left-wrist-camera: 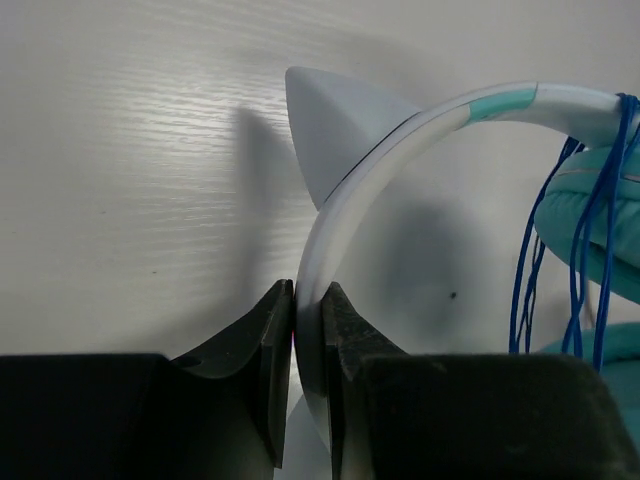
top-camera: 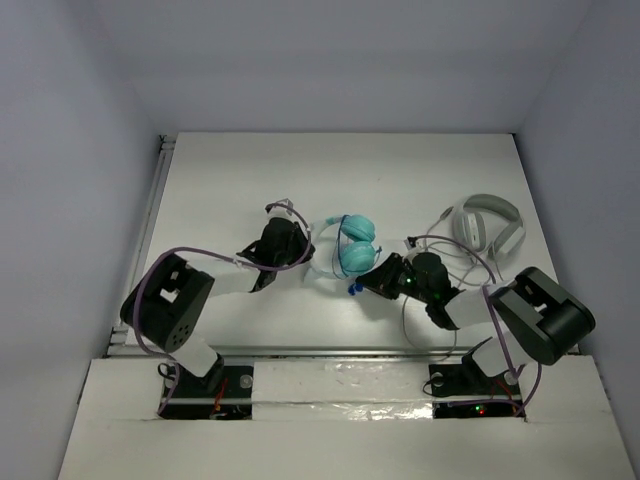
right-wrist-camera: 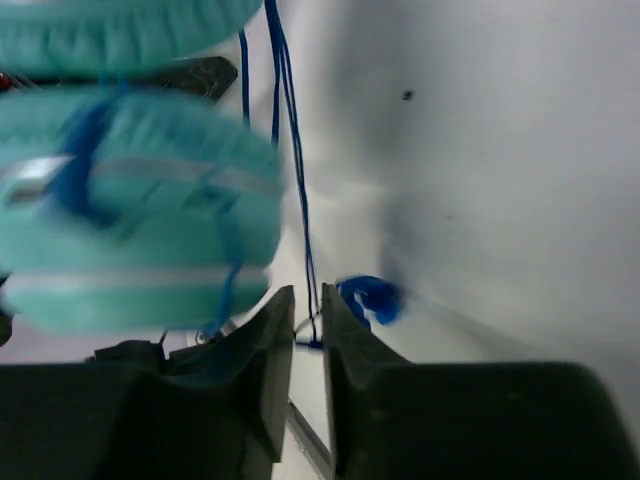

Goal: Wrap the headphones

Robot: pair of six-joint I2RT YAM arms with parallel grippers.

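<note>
The headphones (top-camera: pixel 357 245) lie mid-table, their teal earcups (right-wrist-camera: pixel 130 230) stacked one on the other and the thin blue cord (right-wrist-camera: pixel 295 180) looped around them. My left gripper (left-wrist-camera: pixel 308 300) is shut on the white headband (left-wrist-camera: pixel 400 140), near its pointed white ear (left-wrist-camera: pixel 335 125); in the top view the left gripper (top-camera: pixel 306 250) sits just left of the earcups. My right gripper (right-wrist-camera: pixel 307 300) stands beside the earcups with its jaws a narrow gap apart, and a strand of cord runs loose through that gap. The cord's blue end (right-wrist-camera: pixel 370 297) hangs next to the right finger. In the top view the right gripper (top-camera: pixel 363 283) is below the cups.
Larger grey-white headphones (top-camera: pixel 490 225) lie at the right, and their grey cable (top-camera: pixel 445 245) loops across the table toward my right arm. Walls enclose the table on the left, right and back. A metal rail (top-camera: pixel 150 220) runs along the left edge.
</note>
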